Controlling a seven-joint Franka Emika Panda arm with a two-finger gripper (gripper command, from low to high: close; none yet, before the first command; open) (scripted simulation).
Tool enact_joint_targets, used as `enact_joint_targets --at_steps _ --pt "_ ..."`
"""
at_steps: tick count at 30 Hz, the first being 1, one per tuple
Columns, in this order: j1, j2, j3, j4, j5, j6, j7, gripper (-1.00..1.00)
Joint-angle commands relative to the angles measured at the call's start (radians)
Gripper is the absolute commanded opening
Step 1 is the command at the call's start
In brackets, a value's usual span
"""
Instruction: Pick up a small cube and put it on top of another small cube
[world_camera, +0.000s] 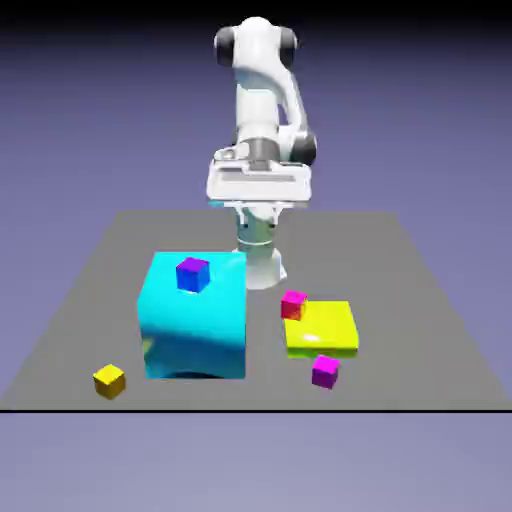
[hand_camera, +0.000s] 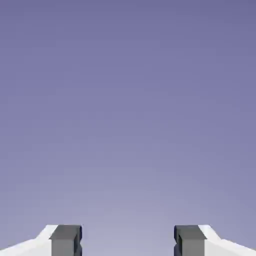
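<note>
The pincer (world_camera: 257, 222) hangs above the far part of the bench (world_camera: 270, 388), in front of the robot's base (world_camera: 261, 268), its two fingers spread apart with nothing between them — it is open. The small yellow cube (world_camera: 110, 381) lies well apart from it, lower down and toward the exterior view's left, on the bench near the front edge and toward the front-left corner. Between the two, in that view, stands the big cyan block (world_camera: 195, 325), with a blue cube (world_camera: 193, 275) on top. Toward the exterior view's right are the yellow-green slab (world_camera: 321, 328), a pink-red cube (world_camera: 293, 305) at its far-left corner, and a magenta cube (world_camera: 325, 372) near the bench's front edge. The hand view shows only fingers and backdrop.
</note>
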Motion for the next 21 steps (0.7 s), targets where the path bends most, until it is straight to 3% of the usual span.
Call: enact_joint_targets --at_steps 1,21 --pt "0.013 0.036 -0.026 0.036 0.008 -0.013 0.030 0.00" --pt "-0.193 0.760 -0.202 0.635 0.289 -0.342 0.743 0.00"
